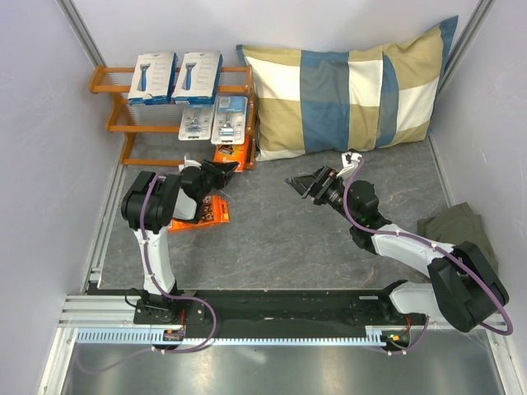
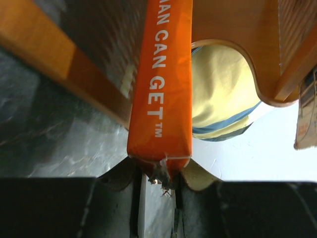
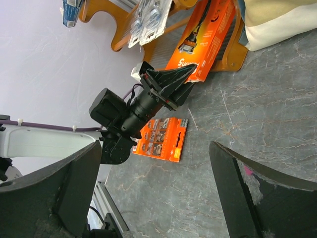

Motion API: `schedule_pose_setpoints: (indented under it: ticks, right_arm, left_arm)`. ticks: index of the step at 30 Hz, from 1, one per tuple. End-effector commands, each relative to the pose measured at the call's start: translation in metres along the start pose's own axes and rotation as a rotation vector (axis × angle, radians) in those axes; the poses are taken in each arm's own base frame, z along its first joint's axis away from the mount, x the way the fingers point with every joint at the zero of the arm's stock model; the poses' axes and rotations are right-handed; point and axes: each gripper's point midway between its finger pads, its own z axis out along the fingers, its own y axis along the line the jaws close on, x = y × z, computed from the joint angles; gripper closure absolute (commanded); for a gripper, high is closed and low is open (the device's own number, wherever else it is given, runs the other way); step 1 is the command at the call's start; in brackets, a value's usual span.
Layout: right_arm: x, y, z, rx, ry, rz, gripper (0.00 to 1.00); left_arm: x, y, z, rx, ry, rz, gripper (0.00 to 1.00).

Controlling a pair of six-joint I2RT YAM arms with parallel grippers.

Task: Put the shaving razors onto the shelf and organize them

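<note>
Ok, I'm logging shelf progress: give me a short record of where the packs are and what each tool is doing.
top tier: two white boxes
middle tier: two blister packs
left tool: shut on held orange pack at the shelf's lowest tier
table: loose orange pack, flat, under the left arm
right tool: open, empty, above the table

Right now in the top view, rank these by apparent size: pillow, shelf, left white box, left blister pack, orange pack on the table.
1. pillow
2. shelf
3. left white box
4. left blister pack and orange pack on the table: not ranked, because the left arm hides part of the orange pack.
</note>
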Motion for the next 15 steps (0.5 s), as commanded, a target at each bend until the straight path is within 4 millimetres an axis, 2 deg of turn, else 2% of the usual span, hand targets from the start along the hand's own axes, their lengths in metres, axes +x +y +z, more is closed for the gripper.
schedule_pose_setpoints:
  ticks: [1,9,15]
  right_arm:
    - [-0.008,0.006,0.0,-0.031,-0.024,-0.013,0.02]
    - [-0.012,0.003,-0.003,-0.022,-0.032,-0.017,0.02]
    - [-0.014,0.003,-0.005,-0.022,-0.034,-0.019,0.02]
  left_arm:
    - [-0.007,-0.011,0.015,0.02,-0.036,0.021,0.98]
    - [-0.003,0.001,0.034,-0.041,-0.025,0.025,0.98]
    - [0.0,0.01,0.041,-0.073,-0.011,0.034,0.92]
